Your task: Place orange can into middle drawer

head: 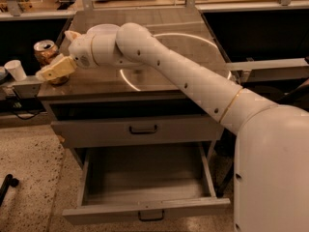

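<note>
The orange can (44, 51) stands upright at the left edge of the cabinet top (164, 57). My gripper (54, 53) is right beside it on its right, open. The near yellowish finger (57, 68) reaches across in front of the can's base; the far finger (72, 34) shows behind, to the can's right. I cannot tell whether the fingers touch the can. The middle drawer (145, 204) is pulled out below, and its inside is bare. Its dark bar handle (150, 216) faces me.
The handled drawer above (143, 128) is shut. A small white paper cup (16, 70) sits on a ledge left of the cabinet. My white arm (193, 81) stretches across the cabinet top from the right. Speckled floor (29, 178) lies at the lower left.
</note>
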Controlling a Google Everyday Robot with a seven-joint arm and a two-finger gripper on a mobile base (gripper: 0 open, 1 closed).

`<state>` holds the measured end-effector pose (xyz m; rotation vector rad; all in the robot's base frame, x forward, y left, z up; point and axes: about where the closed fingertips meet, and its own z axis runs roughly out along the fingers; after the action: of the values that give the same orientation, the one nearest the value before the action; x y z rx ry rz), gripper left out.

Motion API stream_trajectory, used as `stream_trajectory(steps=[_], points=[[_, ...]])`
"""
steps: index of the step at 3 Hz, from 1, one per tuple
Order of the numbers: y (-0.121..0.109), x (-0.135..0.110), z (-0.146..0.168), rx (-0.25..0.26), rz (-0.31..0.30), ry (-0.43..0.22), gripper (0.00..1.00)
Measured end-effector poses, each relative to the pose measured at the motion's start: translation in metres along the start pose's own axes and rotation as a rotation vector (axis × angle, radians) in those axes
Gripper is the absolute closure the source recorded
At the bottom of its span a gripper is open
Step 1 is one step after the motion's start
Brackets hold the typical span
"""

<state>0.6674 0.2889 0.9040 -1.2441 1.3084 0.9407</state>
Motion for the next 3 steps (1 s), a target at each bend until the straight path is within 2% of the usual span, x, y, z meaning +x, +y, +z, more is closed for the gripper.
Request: stream_trajectory(steps=[1,2,3], points=[[-0.0055,0.004,-0.0006,0.054,0.059,-0.051,0.0],[-0.0055,0.004,-0.0006,0.054,0.059,-0.051,0.02],[-0.0055,0.004,-0.0006,0.054,0.059,-0.051,0.24]])
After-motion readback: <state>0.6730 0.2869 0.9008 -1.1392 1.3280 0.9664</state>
